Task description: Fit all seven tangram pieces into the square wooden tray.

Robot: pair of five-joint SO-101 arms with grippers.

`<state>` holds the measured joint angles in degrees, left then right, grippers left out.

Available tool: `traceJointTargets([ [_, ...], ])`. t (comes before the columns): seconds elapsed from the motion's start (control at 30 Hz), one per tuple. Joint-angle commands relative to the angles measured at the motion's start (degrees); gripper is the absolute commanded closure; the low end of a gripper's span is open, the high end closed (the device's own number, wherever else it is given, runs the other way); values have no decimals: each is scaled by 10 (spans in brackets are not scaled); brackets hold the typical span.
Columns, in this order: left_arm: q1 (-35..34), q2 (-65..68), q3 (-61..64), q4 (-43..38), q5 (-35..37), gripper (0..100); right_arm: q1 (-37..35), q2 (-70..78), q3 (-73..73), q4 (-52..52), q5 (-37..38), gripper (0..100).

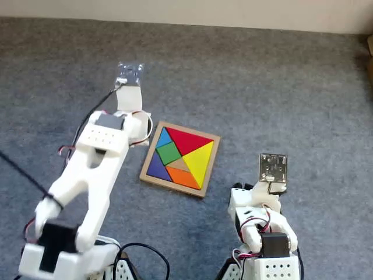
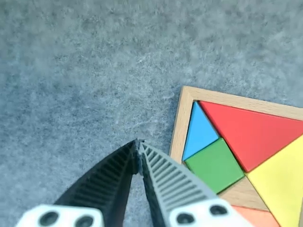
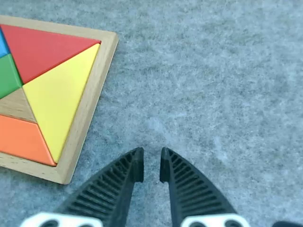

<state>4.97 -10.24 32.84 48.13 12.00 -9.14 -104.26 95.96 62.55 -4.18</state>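
Note:
The square wooden tray (image 1: 192, 130) lies mid-carpet between the two arms. In it lie a red triangle (image 1: 187, 142), a yellow triangle (image 1: 200, 163), a green square (image 1: 169, 153), a light blue triangle (image 1: 164, 137), an orange piece (image 1: 183, 175) and a dark blue triangle (image 1: 157, 167). A small bare wooden triangle (image 1: 182, 163) shows between green, yellow and orange. My left gripper (image 2: 138, 143) is shut and empty, over the carpet just outside the tray rim (image 2: 179, 120) near the light blue triangle (image 2: 199, 132). My right gripper (image 3: 151, 163) is slightly open and empty, beside the rim (image 3: 84, 106) along the yellow triangle (image 3: 59, 97).
Grey carpet surrounds the tray on every side. The left arm (image 1: 105, 137) overhangs the carpet next to the tray's left edge, with cables (image 1: 140, 256) by its base. The right arm's base (image 1: 262, 245) stands at the front. A pale wall strip runs along the back.

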Motion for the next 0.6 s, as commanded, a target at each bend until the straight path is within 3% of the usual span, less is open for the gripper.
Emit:
traceJointTargets([
  [0.0,-7,-102,49,-40,3,995,8,-10,80,-4,5,925],
  [0.3,-7,-182,99,-41,4,995,8,-10,80,-4,5,925],
  [0.57,-6,-244,163,-97,2,995,8,-10,80,-4,5,925],
])
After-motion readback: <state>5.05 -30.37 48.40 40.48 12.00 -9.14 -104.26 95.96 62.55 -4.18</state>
